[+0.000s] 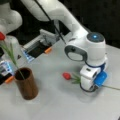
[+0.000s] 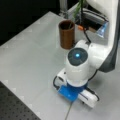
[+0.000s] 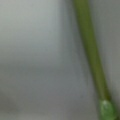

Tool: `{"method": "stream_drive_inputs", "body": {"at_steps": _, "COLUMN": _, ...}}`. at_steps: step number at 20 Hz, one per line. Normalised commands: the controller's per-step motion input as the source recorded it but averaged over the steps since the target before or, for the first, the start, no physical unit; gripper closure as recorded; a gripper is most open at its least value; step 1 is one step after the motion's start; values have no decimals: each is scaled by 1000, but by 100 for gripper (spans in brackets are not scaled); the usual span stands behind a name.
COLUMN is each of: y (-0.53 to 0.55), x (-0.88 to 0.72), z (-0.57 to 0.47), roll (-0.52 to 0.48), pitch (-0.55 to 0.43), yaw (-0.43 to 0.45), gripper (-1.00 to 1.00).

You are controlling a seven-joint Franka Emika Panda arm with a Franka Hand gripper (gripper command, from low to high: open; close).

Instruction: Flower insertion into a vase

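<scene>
The vase [image 1: 26, 83] is a dark brown cylinder standing at a front view's left, and it shows near a front view's top [image 2: 67, 33]. One flower [image 1: 2, 36] with a red bud stands in it on a long green stem. Another flower [image 1: 66, 75] lies flat on the grey table, its stem running right. My gripper [image 1: 88, 87] is lowered onto the middle of that stem, right at the table; the hand hides its fingers. In the wrist view the green stem [image 3: 92, 55] runs very close, slanting down to the right.
A grey box with an orange tab [image 1: 48, 50] sits behind the vase at the table's back edge. A device with blue lights [image 1: 5, 67] stands at the far left. A black perforated board [image 2: 15, 107] borders the table.
</scene>
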Motion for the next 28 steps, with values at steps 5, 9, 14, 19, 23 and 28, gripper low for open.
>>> {"method": "stream_drive_inputs", "body": {"at_steps": 5, "y": 146, "x": 236, "z": -96, "roll": -257, "pitch": 12, "yaw": -29, "gripper": 100}}
{"method": "stream_drive_inputs", "body": {"at_steps": 9, "y": 119, "x": 241, "z": -70, "roll": -253, "pitch": 18, "yaw": -22, "gripper": 100}}
{"method": "stream_drive_inputs", "body": {"at_steps": 14, "y": 132, "x": 250, "z": -65, "roll": -243, "pitch": 18, "yaw": -4, "gripper": 100}}
{"method": "stream_drive_inputs", "body": {"at_steps": 19, "y": 184, "x": 243, "z": -55, "roll": -228, "pitch": 18, "yaw": 25, "gripper": 100}}
{"method": "stream_drive_inputs", "body": {"at_steps": 23, "y": 184, "x": 219, "z": -16, "roll": -221, "pitch": 34, "yaw": 36, "gripper": 100}}
{"method": "stream_drive_inputs", "body": {"at_steps": 28, "y": 151, "x": 180, "z": 48, "roll": -215, "pitch": 52, "yaw": 42, "gripper": 100}}
